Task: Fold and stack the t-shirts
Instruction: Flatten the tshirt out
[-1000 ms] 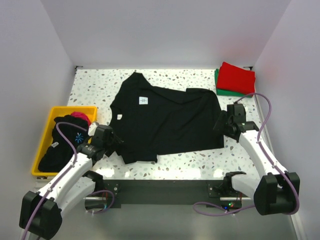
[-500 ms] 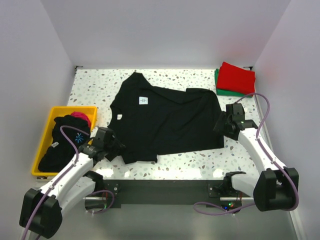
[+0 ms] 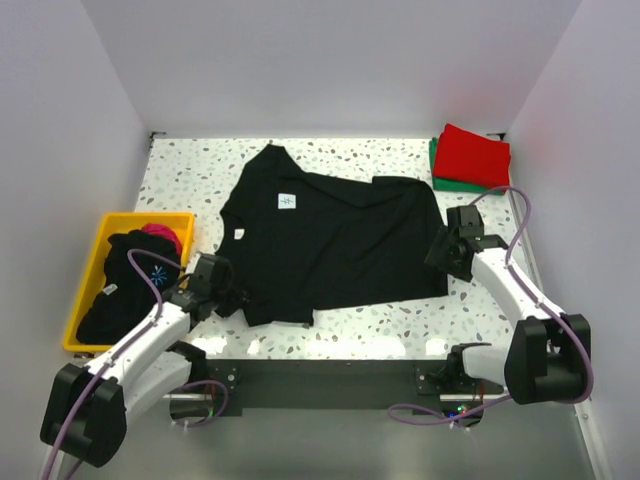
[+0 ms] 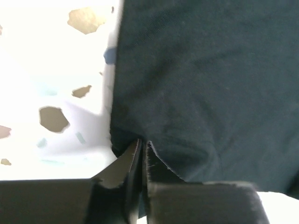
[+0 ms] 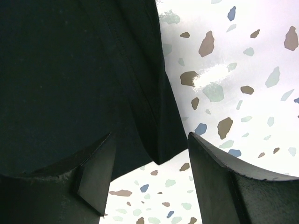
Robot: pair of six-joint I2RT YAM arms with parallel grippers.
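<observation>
Black t-shirt lies spread on the surface; left hand pinches its edge, and right hand, apart, should clamp equally deep.

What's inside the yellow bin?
A heap of black cloth fills the bin, with a bit of pink cloth at the far end. Whatever lies under the heap is covered.

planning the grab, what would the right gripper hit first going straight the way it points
Probably the black shirt, whose corner lies between the open fingers of the right gripper, with the table just beneath. How far off it is, the wrist view does not show.
</observation>
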